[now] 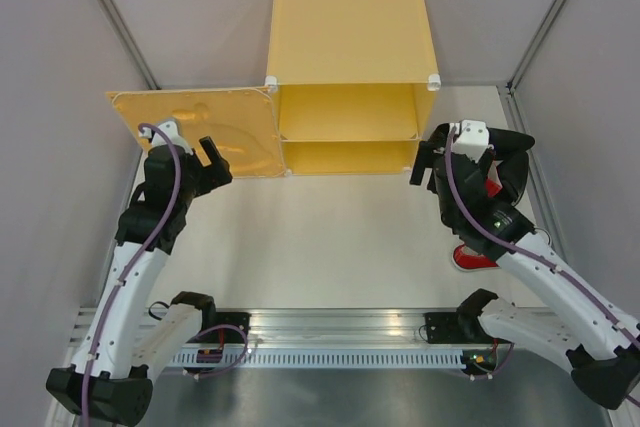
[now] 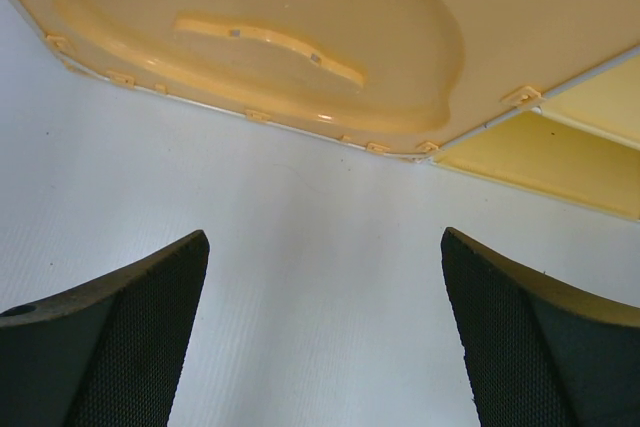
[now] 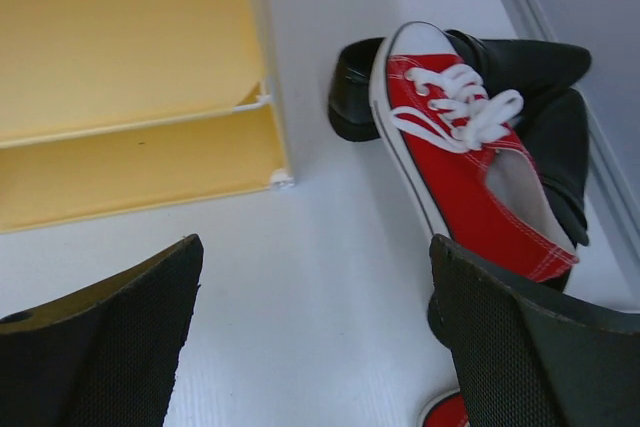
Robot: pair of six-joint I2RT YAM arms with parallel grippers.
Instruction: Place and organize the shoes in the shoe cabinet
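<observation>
The yellow-orange plastic cube cabinet [image 1: 350, 37] faces the arms with its front open, and the compartments above and below its single inner shelf [image 1: 345, 139] stand unobstructed. Its hinged door with the embossed apple shape [image 1: 245, 127] swings out to the left and walls off that side just ahead of the left gripper [image 2: 325, 337]. The white table [image 1: 330, 237] before the opening gives free passage. Right of the cabinet, a red canvas sneaker [image 3: 460, 177] lies atop glossy black dress shoes [image 3: 530, 67], crowding the strip beside the table's right edge. A second red sneaker [image 1: 470, 259] lies close by the right gripper [image 3: 315, 337].
</observation>
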